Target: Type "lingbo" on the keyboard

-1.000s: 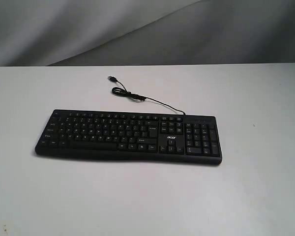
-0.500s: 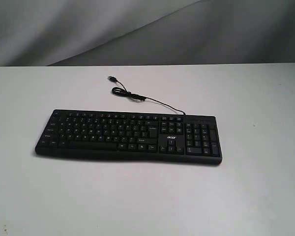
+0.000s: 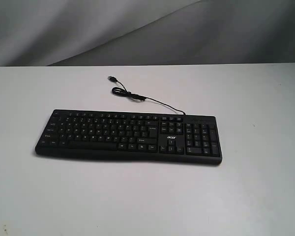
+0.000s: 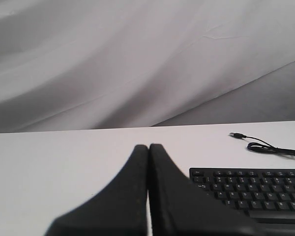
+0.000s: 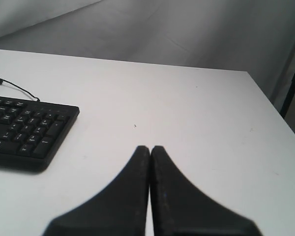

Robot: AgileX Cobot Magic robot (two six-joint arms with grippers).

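Observation:
The long black keyboard (image 3: 130,136) with white legends lies flat in the middle of the white table, number pad at its right end, its thin black USB cable (image 3: 137,96) curling away behind it. Neither arm shows in the exterior view. In the left wrist view my left gripper (image 4: 148,146) is shut with nothing in it, off the keyboard's (image 4: 255,189) left end. My right gripper (image 5: 150,148) is shut and empty too, over bare table beyond the keyboard's (image 5: 27,132) number pad end.
The white table (image 3: 255,191) runs wide on all sides of the keyboard. A grey draped cloth (image 3: 137,29) hangs behind the far edge. A dark stand leg (image 5: 292,91) shows past the table's right edge.

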